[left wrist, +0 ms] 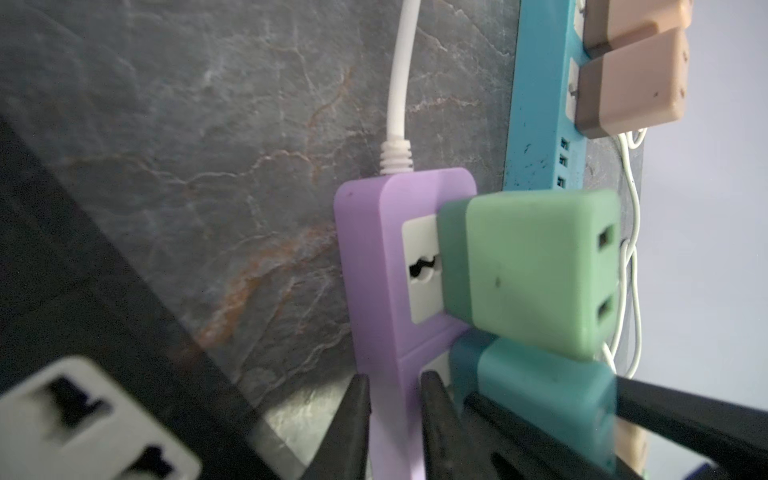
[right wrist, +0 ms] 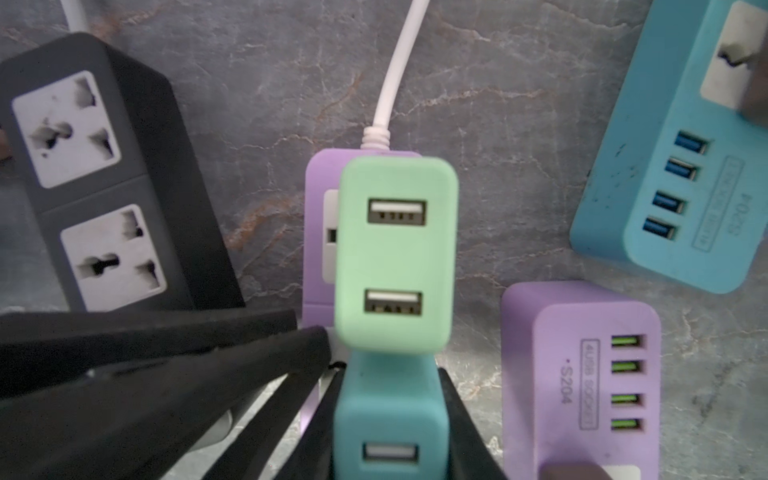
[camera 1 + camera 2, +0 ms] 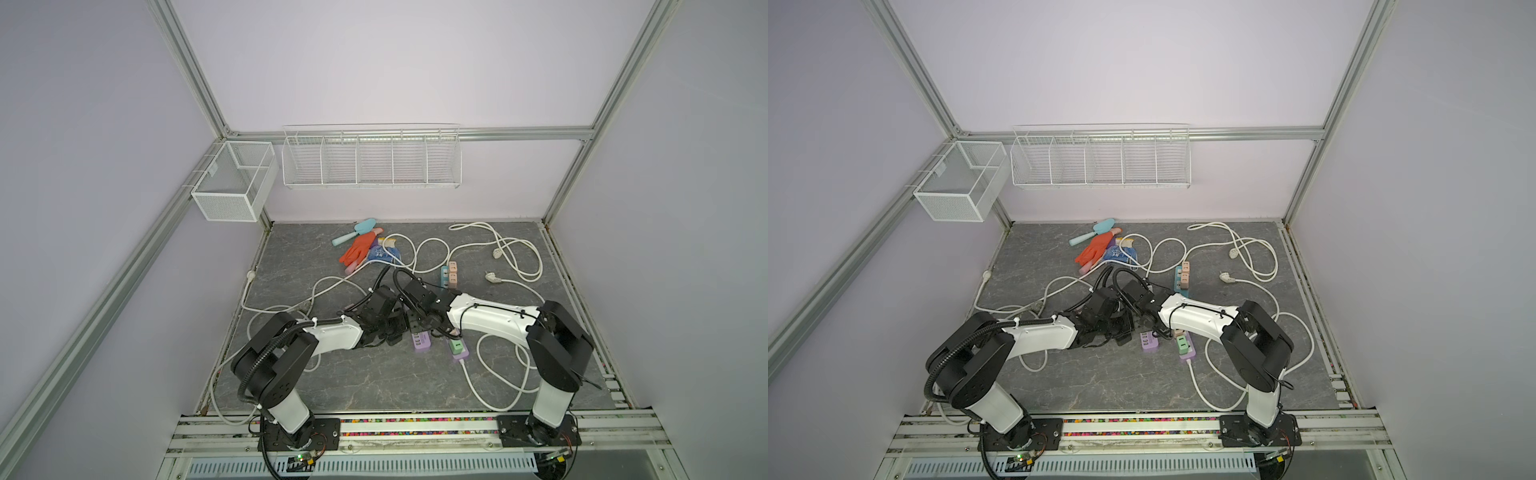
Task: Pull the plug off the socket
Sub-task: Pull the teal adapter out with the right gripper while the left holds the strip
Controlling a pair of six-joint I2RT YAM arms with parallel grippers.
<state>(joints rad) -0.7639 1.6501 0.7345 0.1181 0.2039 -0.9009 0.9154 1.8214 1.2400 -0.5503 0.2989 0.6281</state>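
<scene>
A purple socket strip lies on the grey table with a white cord at its near end. Two plugs stand in it: a light green one nearest the cord, then a teal plug. My left gripper is shut on the strip's edge beside the teal plug. My right gripper is shut on the teal plug, one finger on each side. The teal plug's base sits against the strip. In both top views the two wrists crowd together at mid-table and hide the fingertips.
Close around stand a black socket strip, a second purple strip with green USB ports, and a blue strip carrying pink plugs. White cords loop across the table. An orange glove lies at the back.
</scene>
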